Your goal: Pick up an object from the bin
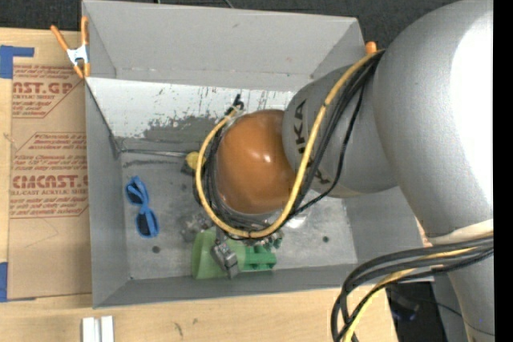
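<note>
My gripper (224,255) pokes out from under the arm's wrist near the bin's front wall, low over some green things. A light green flat piece (204,259) lies just to its left, and a darker green blocky piece (259,257) just to its right. The gripper's tip sits between these two, touching or nearly touching them; I cannot tell which. A small grey lump (191,229) rests a little to the upper left of the green pieces.
A pair of blue toy sunglasses (141,207) lies on the bin floor at the left. A small yellow thing (191,162) peeks out by the wrist's left side. The arm and its wrist cover hide the bin's middle and right.
</note>
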Controlling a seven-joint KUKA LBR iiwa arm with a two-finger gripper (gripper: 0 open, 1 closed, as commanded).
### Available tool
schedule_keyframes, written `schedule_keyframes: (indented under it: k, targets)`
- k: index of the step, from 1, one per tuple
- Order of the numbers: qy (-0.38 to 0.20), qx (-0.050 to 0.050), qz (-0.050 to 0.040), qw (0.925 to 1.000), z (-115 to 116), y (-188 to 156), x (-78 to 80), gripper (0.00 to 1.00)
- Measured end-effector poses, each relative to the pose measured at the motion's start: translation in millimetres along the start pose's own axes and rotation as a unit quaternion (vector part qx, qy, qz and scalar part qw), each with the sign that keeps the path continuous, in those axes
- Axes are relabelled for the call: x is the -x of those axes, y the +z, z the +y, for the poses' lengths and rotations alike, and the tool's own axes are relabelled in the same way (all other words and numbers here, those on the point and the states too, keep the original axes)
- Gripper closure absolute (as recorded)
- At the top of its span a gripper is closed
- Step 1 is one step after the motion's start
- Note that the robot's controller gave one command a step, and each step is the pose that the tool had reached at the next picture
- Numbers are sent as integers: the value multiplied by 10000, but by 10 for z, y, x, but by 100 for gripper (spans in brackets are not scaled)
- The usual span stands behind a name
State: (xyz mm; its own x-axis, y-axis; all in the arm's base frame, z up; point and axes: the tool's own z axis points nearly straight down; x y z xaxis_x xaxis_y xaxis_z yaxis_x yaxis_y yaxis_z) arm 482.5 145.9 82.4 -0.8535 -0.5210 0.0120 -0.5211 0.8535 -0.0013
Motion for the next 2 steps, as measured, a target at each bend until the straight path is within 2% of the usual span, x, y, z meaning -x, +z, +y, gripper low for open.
schedule_keyframes:
  k: [1, 2]
  targets:
    - [-572, -15, 8, 9984, -95, -47, 25, 100]
    - [-394, -13, -107, 9992, -328, -1587, -50, 100]
